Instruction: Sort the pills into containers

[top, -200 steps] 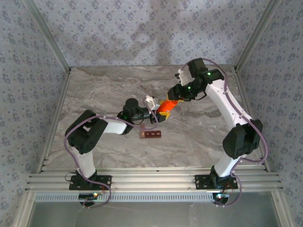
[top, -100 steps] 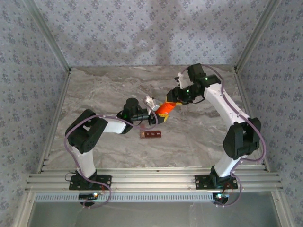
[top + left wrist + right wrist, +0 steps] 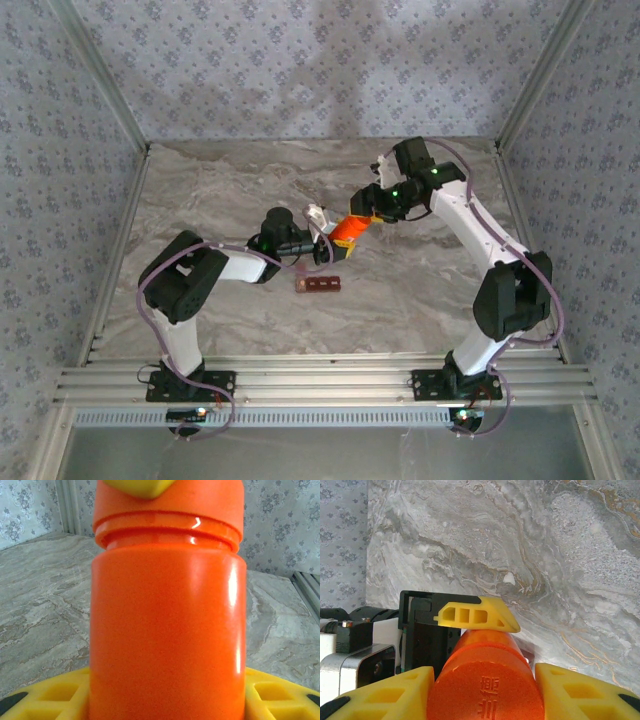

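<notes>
An orange pill bottle hangs tilted above the table's middle, between both arms. My left gripper is shut on its body, with the yellow fingers hugging the base. From the far side, my right gripper sits over the cap, its fingers pressed against both sides. The containers, a dark red-brown strip of cells, lie flat on the table just in front of the bottle. The pills are hidden.
The marble table is walled by patterned panels and metal posts at the left and right. An aluminium rail runs along the near edge, by both arm bases.
The right wrist has shifted slightly nearer and turned at the cap. The bottle and the left arm stay where they were.
</notes>
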`<state>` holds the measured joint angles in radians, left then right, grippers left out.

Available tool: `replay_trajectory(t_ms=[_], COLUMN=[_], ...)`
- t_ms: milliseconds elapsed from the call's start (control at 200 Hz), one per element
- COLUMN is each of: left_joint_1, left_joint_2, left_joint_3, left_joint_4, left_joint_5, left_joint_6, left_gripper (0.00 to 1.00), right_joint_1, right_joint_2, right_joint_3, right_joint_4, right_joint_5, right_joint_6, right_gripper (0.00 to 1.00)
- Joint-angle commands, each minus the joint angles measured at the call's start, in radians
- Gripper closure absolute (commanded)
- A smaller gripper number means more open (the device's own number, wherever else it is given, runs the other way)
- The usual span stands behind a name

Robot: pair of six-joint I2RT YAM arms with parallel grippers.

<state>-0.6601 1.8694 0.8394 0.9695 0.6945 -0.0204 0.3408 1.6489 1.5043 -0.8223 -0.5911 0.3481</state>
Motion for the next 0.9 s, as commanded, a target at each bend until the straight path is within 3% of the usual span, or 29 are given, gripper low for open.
replay_trajectory(t_ms=[0, 670, 760, 895], left_joint_1=[-0.018, -0.017, -0.018, -0.015], left_joint_2=[-0.006, 0.025, 0.026, 0.034], left_joint_3=[0.068, 0.094, 0.094, 0.103], left_joint_4=[0.132, 0.124, 0.128, 0.139], left_joint_5=[-0.008, -0.004, -0.003, 0.005], left_joint_6=[-0.004, -0.015, -0.019, -0.046], left_gripper=[1.00, 1.00, 1.00, 1.00], right_joint_1=[0.047, -0.059, -0.094, -0.151], right_joint_2=[-0.007, -0.061, -0.107, -0.220], right_joint_3=[0.021, 0.115, 0.076, -0.072], right_joint_4=[-0.056, 0.021, 0.078, 0.299], right_joint_5=[-0.099, -0.064, -0.053, -0.013], right_joint_6=[0.037, 0.099, 0.107, 0.174], right_gripper=[0.46, 0.27, 0.26, 0.26])
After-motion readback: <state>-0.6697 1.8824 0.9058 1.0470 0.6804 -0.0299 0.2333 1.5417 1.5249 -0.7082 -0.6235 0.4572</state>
